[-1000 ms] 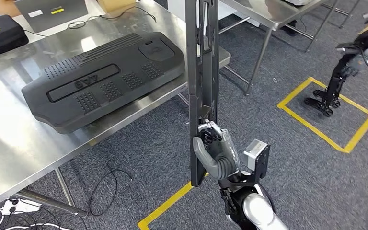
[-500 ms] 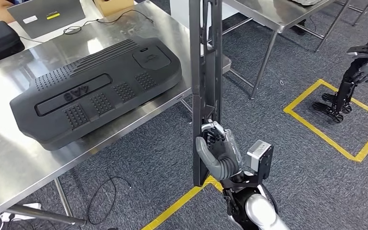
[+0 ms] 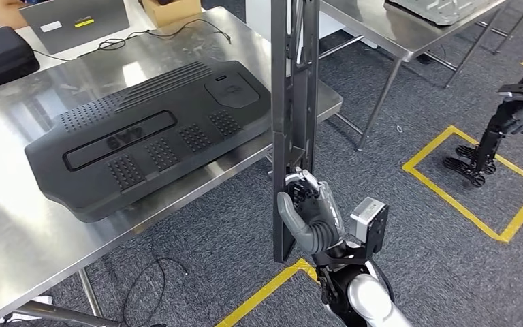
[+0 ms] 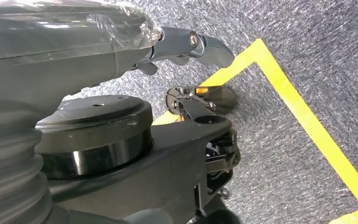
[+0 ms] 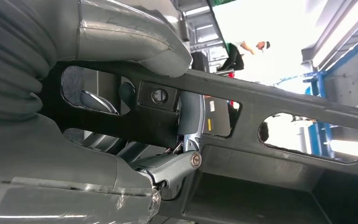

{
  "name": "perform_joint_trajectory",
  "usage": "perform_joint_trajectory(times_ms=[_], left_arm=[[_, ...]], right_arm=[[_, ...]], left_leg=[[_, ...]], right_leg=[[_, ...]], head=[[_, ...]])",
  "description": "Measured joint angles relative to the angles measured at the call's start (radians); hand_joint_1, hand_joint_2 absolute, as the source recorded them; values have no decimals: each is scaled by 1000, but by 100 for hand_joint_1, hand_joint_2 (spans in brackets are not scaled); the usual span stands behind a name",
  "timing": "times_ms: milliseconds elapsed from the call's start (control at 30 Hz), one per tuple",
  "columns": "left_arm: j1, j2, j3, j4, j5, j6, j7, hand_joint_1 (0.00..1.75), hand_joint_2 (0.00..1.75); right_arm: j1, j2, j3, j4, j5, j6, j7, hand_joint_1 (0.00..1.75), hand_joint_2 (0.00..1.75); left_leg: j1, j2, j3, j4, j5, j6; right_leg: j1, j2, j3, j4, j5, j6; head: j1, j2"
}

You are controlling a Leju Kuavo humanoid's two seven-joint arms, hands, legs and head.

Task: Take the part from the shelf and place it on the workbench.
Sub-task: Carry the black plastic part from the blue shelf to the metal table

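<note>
Grey carpet (image 3: 197,218) marked with yellow tape (image 3: 477,204) lies under a steel workbench (image 3: 13,204), where a large black ribbed cover (image 3: 143,136) rests flat. Just beside the bench's edge, the right hand (image 3: 310,214) grips a long dark slotted part (image 3: 291,102), held upright, fingers (image 5: 186,163) wrapped through its openings. The left hand (image 4: 74,42) has its fingers apart.

matt black part (image 3: 291,102), likely plastic, brushed-steel workbench (image 3: 13,225)
</note>
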Motion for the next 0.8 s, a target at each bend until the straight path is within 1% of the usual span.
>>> perform_joint_trajectory(times_ms=[33, 67, 100, 133, 167, 200, 267, 333, 367, 400, 433, 467, 500, 533, 567, 600, 633, 667, 700, 733, 767, 800], left_arm=[[0, 0, 0, 0, 0, 0, 0, 0, 175], [0, 0, 0, 0, -1, 0, 0, 0, 175], [0, 0, 0, 0, -1, 0, -1, 0, 175], [0, 0, 0, 0, -1, 0, -1, 0, 175], [0, 0, 0, 0, -2, 0, -1, 0, 175], [0, 0, 0, 0, -2, 0, -1, 0, 175], [0, -1, 0, 0, -2, 0, -1, 0, 175], [0, 0, 0, 0, -2, 0, -1, 0, 175], [-1, 0, 0, 0, -2, 0, -1, 0, 175], [-1, 1, 0, 0, -2, 0, -1, 0, 175], [-1, 1, 0, 0, -2, 0, -1, 0, 175], [0, 1, 0, 0, -2, 0, -1, 0, 175], [0, 1, 0, 0, -2, 0, -1, 0, 175], [1, 1, 0, 0, -2, 0, -1, 0, 175], [1, 1, 0, 0, -2, 0, -1, 0, 175], [1, 1, 0, 0, -2, 0, -1, 0, 175], [1, 1, 0, 0, -2, 0, -1, 0, 175], [1, 1, 0, 0, -2, 0, -1, 0, 175], [0, 0, 0, 0, -2, 0, -1, 0, 175], [0, 0, -1, 0, -2, 0, -1, 0, 175], [0, 0, -1, 0, -2, 0, -1, 0, 175], [1, 0, -2, 0, -2, 0, -1, 0, 175]], right_arm=[[0, 0, 0, 0, 0, 0, 0, 175, 175], [1, -1, 0, 0, 0, -1, 0, 175, 175], [1, -1, 0, 0, 1, -1, 0, 175, 175], [0, -1, 0, 0, 1, -1, 0, 175, 175], [0, -1, 0, 0, 2, -2, 1, 175, 175], [0, -1, 0, 0, 4, -3, 1, 175, 175], [-1, -1, 0, -1, 10, -4, 2, 175, 175], [-1, 0, 0, -1, 16, -5, 2, 175, 175], [-1, 1, 0, -1, 18, -5, 2, 175, 175], [-2, 2, 0, -1, 19, -5, 2, 175, 175], [-2, 2, 0, -1, 19, -5, 2, 175, 175], [-2, 2, 0, -1, 19, -5, 2, 175, 175], [-1, 2, 0, -1, 20, -5, 2, 175, 175], [-1, 2, 0, -1, 19, -5, 3, 175, 175], [-1, 2, 0, -1, 19, -5, 3, 175, 175], [-1, 3, 0, 0, 19, -5, 3, 175, 175], [-1, 3, 0, 0, 19, -5, 3, 175, 175], [-1, 3, 0, -1, 20, -5, 3, 175, 175], [-1, 4, 0, -1, 20, -5, 3, 175, 175], [-2, 4, 0, -1, 20, -5, 3, 175, 175], [-2, 4, 0, -1, 20, -5, 3, 175, 175], [-2, 4, 0, 0, 20, -5, 3, 175, 175]], left_leg=[[-3, -1, 1, 1, -3, 2], [-5, -2, 4, 3, -6, 3], [-8, -4, 8, 4, -10, 2], [-9, -5, 11, 6, -14, 1], [-11, -6, 13, 9, -18, -1], [-12, -7, 12, 10, -20, -4], [-11, -8, 10, 12, -22, -13], [-11, -9, 9, 18, -29, -24], [-10, -8, 3, 37, -44, -30], [-8, -7, -12, 74, -67, -38], [-3, -5, -38, 132, -99, -45], [3, -4, -71, 200, -132, -52], [9, -3, -100, 259, -153, -57], [15, -2, -118, 291, -157, -62], [19, -1, -117, 286, -142, -66], [23, 3, -96, 240, -110, -69], [25, 12, -61, 168, -71, -72], [24, 26, -28, 99, -43, -72], [22, 35, -4, 44, -23, -69], [19, 40, 8, 14, -16, -63], [15, 39, 7, 7, -19, -56], [14, 31, 6, 5, -17, -47]], right_leg=[[0, 0, -12, 10, 11, -1], [1, 0, -4, -21, 43, -4], [2, 0, 22, -87, 86, -9], [4, 0, 53, -156, 119, -15], [6, 0, 78, -215, 142, -19], [8, 1, 92, -249, 151, -22], [14, 1, 96, -263, 149, -25], [10, -2, 99, -270, 152, -31], [6, -5, 101, -274, 154, -34], [2, -9, 104, -279, 155, -37], [1, -13, 104, -280, 155, -38], [0, -17, 104, -280, 154, -39], [0, -22, 105, -280, 153, -40], [-1, -26, 105, -279, 152, -39], [-2, -30, 106, -279, 151, -37], [-5, -34, 109, -279, 149, -35], [-7, -38, 113, -279, 147, -31], [-7, -41, 116, -279, 144, -26], [-7, -44, 119, -278, 142, -20], [-5, -48, 121, -278, 141, -14], [-4, -52, 123, -280, 141, -8], [-5, -57, 125, -282, 141, -2]], head=[[5, 0], [9, 0], [13, 0], [17, 0], [18, 0], [19, 0], [16, 0], [16, 0], [14, 0], [9, 0], [2, 0], [-5, 0], [-10, 0], [-13, 0], [-17, 0], [-21, 0], [-25, 0], [-30, 0], [-35, 0], [-37, 0], [-38, 0], [-36, 0]])
